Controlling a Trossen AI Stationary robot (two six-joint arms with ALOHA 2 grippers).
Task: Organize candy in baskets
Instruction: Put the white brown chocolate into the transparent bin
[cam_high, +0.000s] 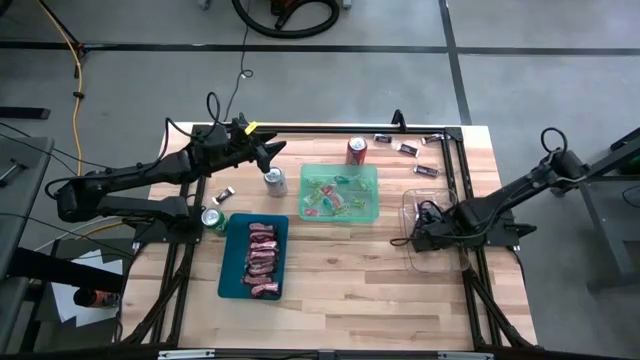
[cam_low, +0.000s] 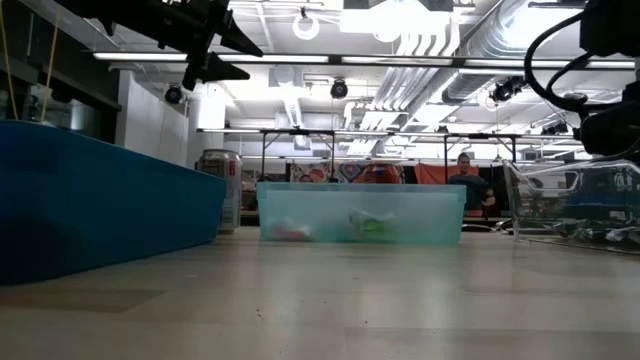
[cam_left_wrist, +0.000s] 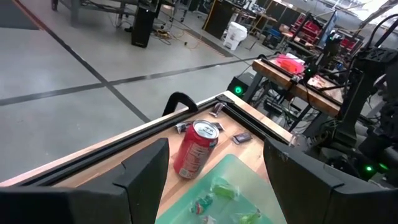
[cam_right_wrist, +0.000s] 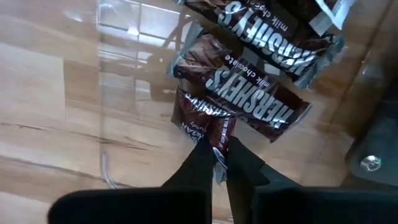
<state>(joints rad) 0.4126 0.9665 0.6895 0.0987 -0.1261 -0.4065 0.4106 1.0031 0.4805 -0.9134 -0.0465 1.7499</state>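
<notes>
The right gripper (cam_right_wrist: 216, 163) is seen low inside the clear basket (cam_high: 409, 210) at the right side of the table, fingers pinched together on the crimped end of a dark mini chocolate bar (cam_right_wrist: 205, 115); two more bars (cam_right_wrist: 255, 93) of the same kind lie just beside it in that basket. These bars are judged light, small and fairly stiff, with slick foil-like wrappers that could slip, so the flat crimped wrapper end is judged the best place to be taken hold of. Wrappers are dark brown with silver lettering. Red/pink candies (cam_high: 262, 258) are held in the teal basket (cam_high: 227, 270), near left of centre; mixed bright candies (cam_high: 338, 197) lie in the light green basket (cam_high: 372, 175) at centre. A few dark bars (cam_high: 408, 149) remain loose at the far right edge. The left gripper (cam_high: 272, 152) hangs with fingers apart, empty, above the far left, near a silver can (cam_high: 275, 182)
</notes>
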